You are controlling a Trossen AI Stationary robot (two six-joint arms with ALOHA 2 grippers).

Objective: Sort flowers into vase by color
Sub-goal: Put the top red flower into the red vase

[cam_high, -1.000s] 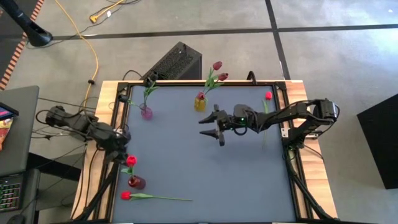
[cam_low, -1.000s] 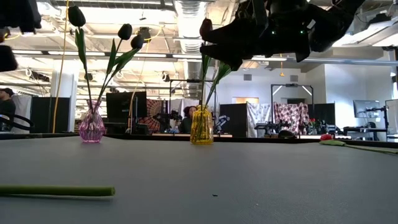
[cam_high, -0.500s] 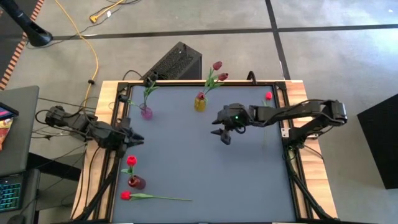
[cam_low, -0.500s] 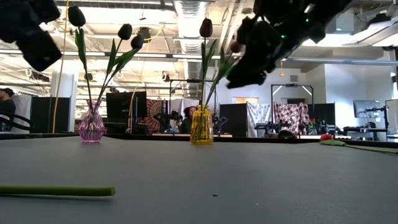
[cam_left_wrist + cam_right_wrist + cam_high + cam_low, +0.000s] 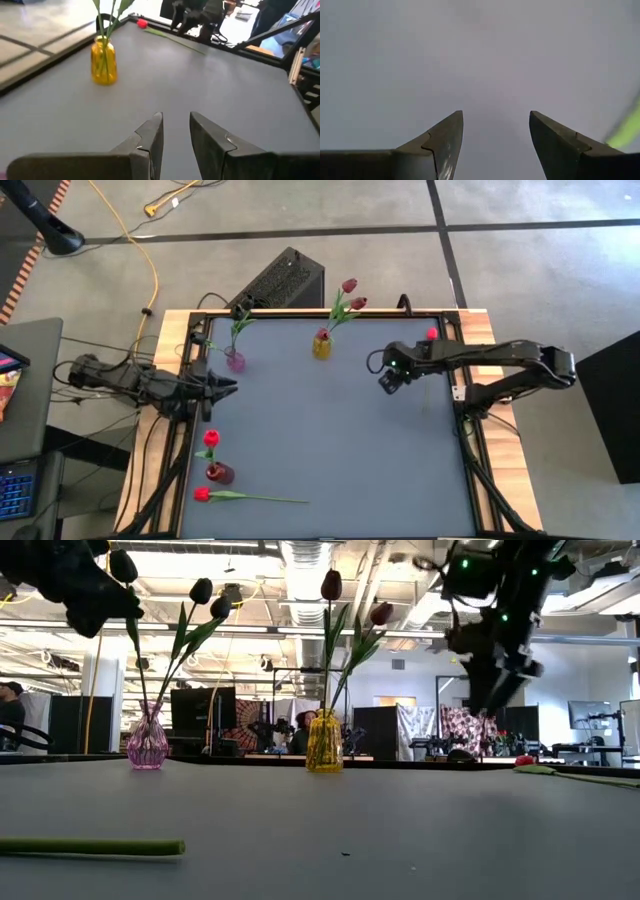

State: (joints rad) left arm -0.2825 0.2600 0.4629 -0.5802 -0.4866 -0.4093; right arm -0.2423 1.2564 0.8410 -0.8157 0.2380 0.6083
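Swung back toward the red tulip (image 5: 431, 334), the right gripper (image 5: 388, 381) points down, fingers wide, empty; left gripper (image 5: 222, 385) narrowly parted, empty; coming down off-line could miss its thin stem (image 5: 428, 376)

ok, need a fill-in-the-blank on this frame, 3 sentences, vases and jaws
The yellow vase holds tulips with ____ heads.
The right gripper has its jaws ____ over bare table, nothing between them.
One red tulip lies flat on the table next to the ____ vase at the left arm's near corner.

Missing words: maroon; open; dark red
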